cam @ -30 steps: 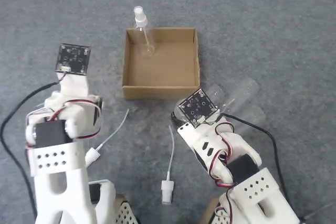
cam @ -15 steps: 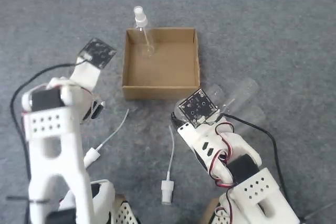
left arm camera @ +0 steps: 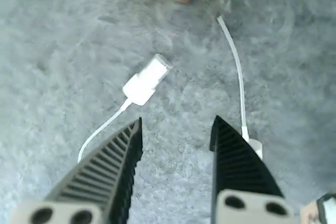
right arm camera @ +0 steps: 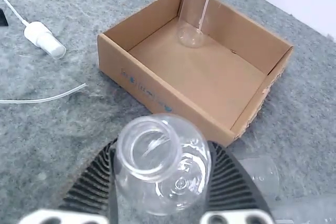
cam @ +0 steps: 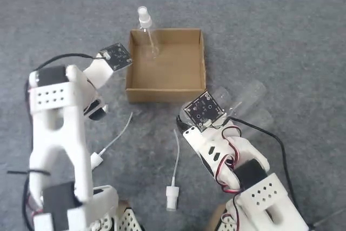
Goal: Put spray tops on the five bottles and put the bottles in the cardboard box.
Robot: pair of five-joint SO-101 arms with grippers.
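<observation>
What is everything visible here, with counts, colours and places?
cardboard box: one, brown, open, mid-mat.
clear bottle with white spray top: one, upright in the box's far left corner.
loose white spray tops with thin tubes: three, on the mat, two in front of the box, one left of it.
topless clear bottles: three, lying right of the box.
held topless clear bottle: one, in the right gripper.
grey felt mat: one, under everything.
left gripper: jaws open, above a spray top.
right gripper: jaws shut on the held bottle.
</observation>
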